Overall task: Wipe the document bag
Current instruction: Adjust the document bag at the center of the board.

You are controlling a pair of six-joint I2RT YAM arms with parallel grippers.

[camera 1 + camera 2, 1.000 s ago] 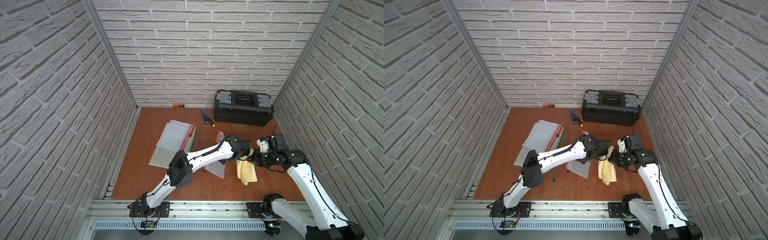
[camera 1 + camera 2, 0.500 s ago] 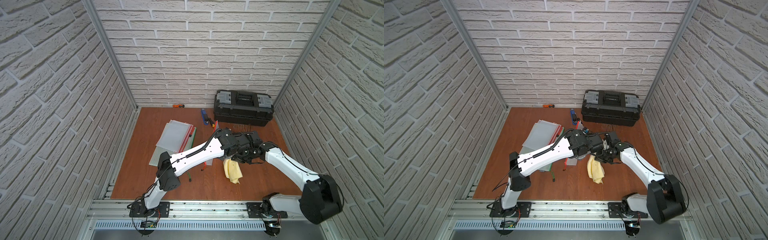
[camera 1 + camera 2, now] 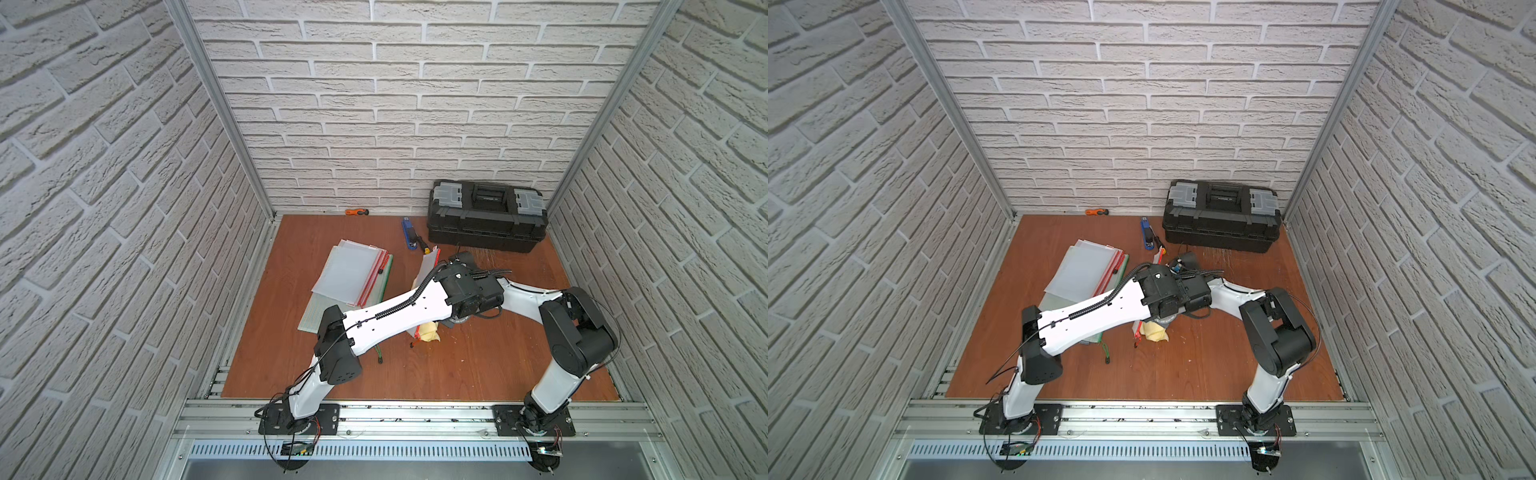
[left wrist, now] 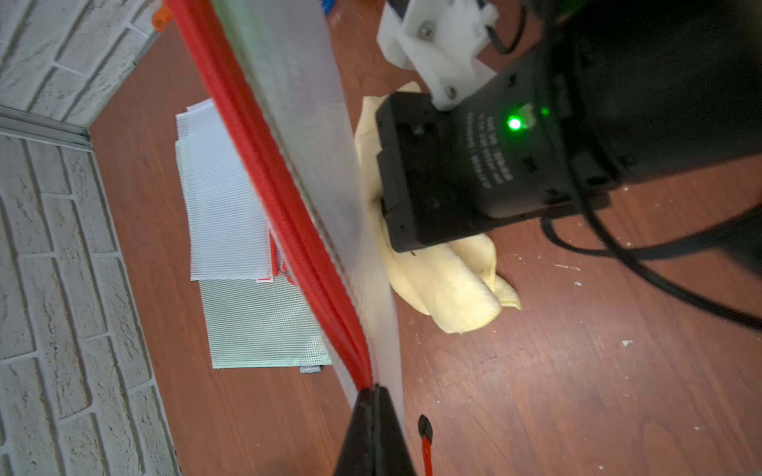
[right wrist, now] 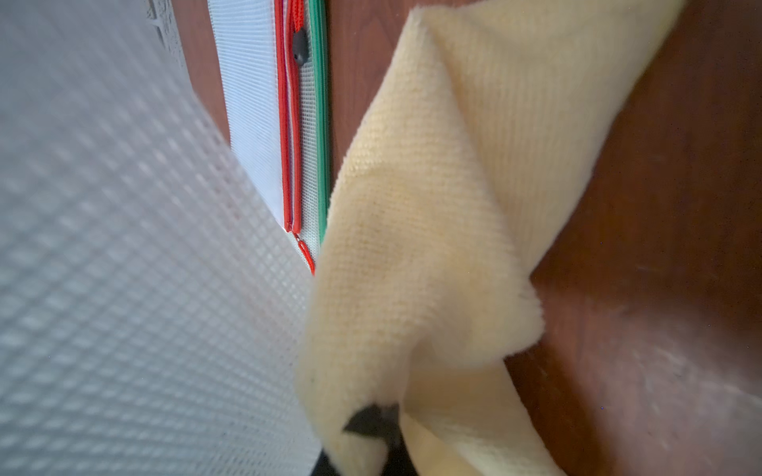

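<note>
Since the document bag (image 3: 428,266), hanging on edge at mid-frame in a top view, is light floppy mesh and likely slick, I'd hold it by the stiffer red zipper seam (image 4: 288,214): left gripper (image 4: 373,397) is pinched shut on that corner. Right gripper (image 5: 371,418) is closed on the yellow cloth (image 5: 433,206), against the mesh face.
</note>
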